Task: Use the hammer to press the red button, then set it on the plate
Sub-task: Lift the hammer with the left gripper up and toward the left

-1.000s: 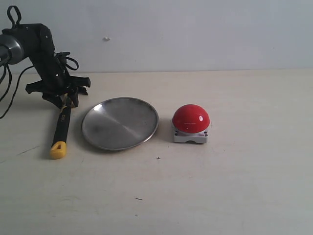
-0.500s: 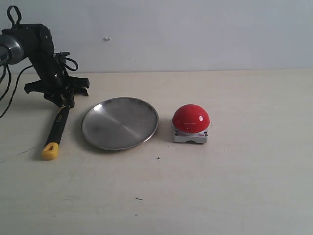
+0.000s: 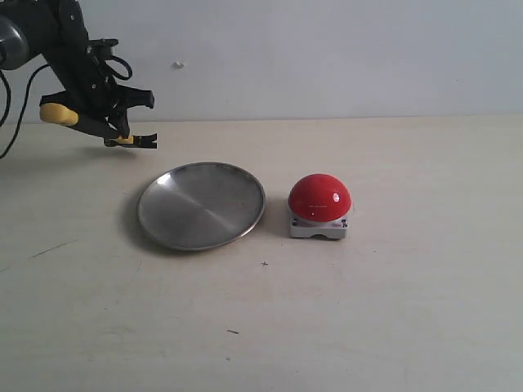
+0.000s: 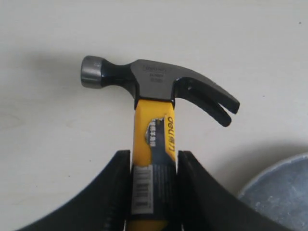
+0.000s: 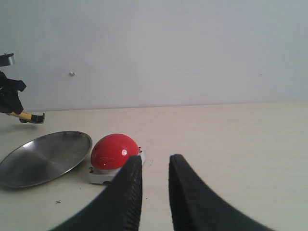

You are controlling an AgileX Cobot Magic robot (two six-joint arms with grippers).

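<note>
At far left, above the table (image 3: 392, 327), the hammer (image 4: 153, 91) was held clamped at its yellow neck by the left gripper (image 4: 153, 192), clear of the surface, its yellow end (image 3: 57, 113) pointed left. The plate (image 3: 201, 205) was seen near centre, the red button (image 3: 319, 198) just right of it, apart. The right gripper (image 5: 153, 192) was held empty, fingers nearly together; a narrow gap was apparently kept.

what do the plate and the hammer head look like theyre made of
The plate looks like brushed metal, probably steel: silver-grey with streaky soft reflections. The hammer head appears to be dark coated metal with a bare grey striking face; its yellow neck could be painted or plastic, which the pictures leave open.
</note>
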